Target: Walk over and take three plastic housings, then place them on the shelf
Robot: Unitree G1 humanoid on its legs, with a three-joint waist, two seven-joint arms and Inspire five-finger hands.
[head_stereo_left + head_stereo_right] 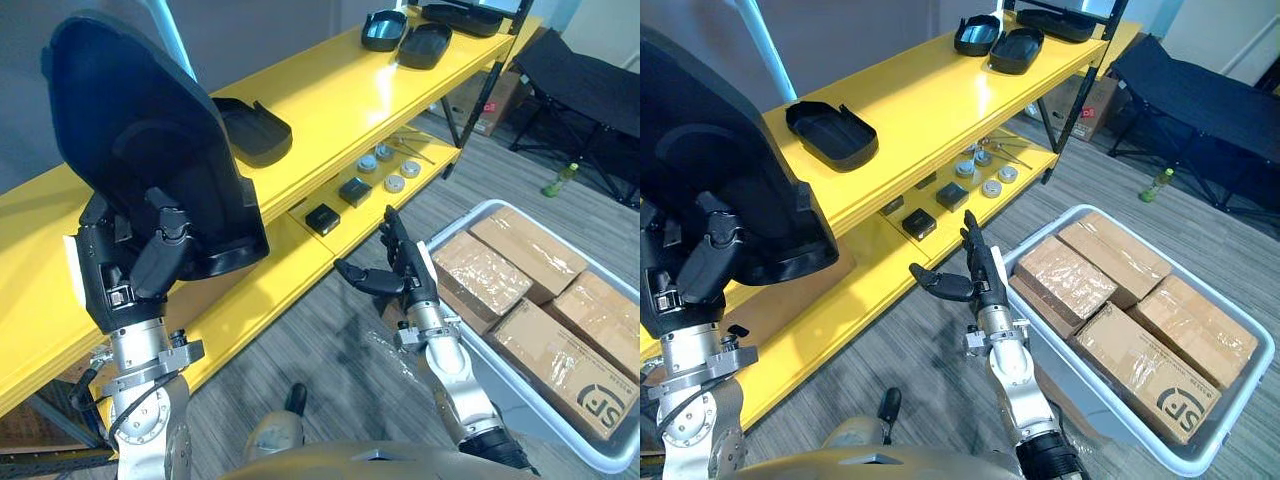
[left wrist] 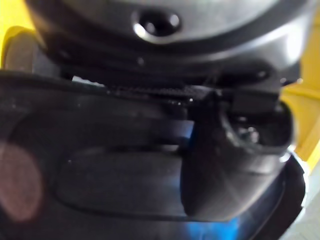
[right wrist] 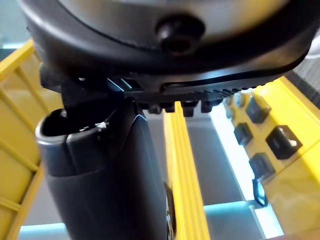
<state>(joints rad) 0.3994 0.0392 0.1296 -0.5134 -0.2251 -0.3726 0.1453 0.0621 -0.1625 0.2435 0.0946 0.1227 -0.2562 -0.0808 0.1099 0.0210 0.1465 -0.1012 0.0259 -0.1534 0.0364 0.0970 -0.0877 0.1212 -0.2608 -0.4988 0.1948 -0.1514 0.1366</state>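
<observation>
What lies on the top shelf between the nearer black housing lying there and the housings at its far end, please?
Nothing: in the left eye view, the yellow shelf top is bare between the nearer housing and the far housings.

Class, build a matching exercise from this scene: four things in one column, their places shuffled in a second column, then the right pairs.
Things
1. raised plastic housing
2. cardboard boxes
3. round metal discs
4. right hand

Places
A. on the lower shelf level
B. gripped in the left hand
C. open, above the floor
D. inside the grey bin

Pairs: 1-B, 2-D, 3-A, 4-C
</observation>
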